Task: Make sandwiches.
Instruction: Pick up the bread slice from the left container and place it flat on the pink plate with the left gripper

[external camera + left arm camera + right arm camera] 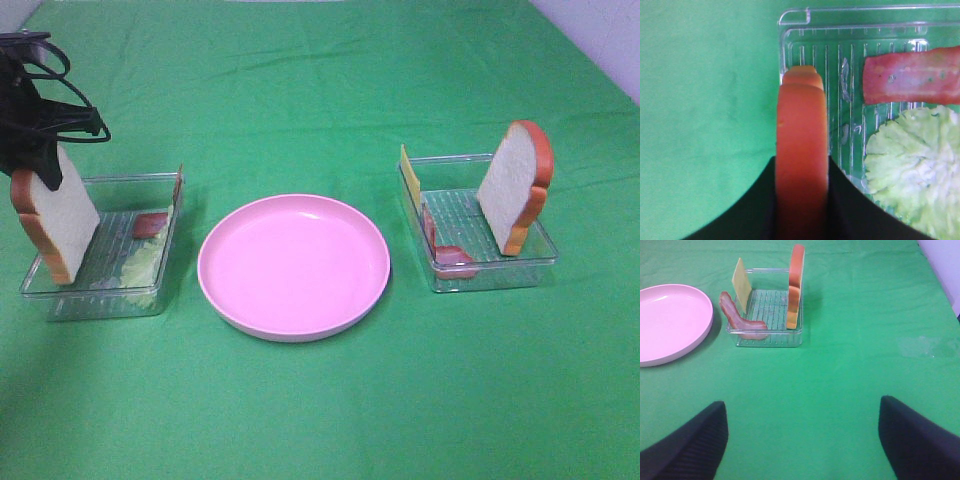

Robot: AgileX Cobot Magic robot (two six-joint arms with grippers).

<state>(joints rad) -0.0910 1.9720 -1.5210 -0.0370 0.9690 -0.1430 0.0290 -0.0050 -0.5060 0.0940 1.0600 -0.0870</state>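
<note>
My left gripper (pixel 45 160) is shut on a white bread slice with orange-brown crust (pixel 55 215), held upright at the left end of the left clear tray (pixel 110 300). In the left wrist view the crust (pixel 802 150) sits between my black fingers (pixel 745 210). That tray holds a pale green lettuce round (pixel 912 165) and a bacon strip (pixel 912 75). The right clear tray (pixel 500 275) holds an upright bread slice (pixel 515 185), a yellow cheese slice (pixel 405 175) and bacon (pixel 447 255). My right gripper (pixel 802 440) is open and empty, well short of that tray (pixel 767 340).
A pink round plate (pixel 293 265) lies between the two trays, with nothing on it. Everything rests on a green cloth (pixel 320 410). A pale wall edge shows at the far right corner (pixel 600 40).
</note>
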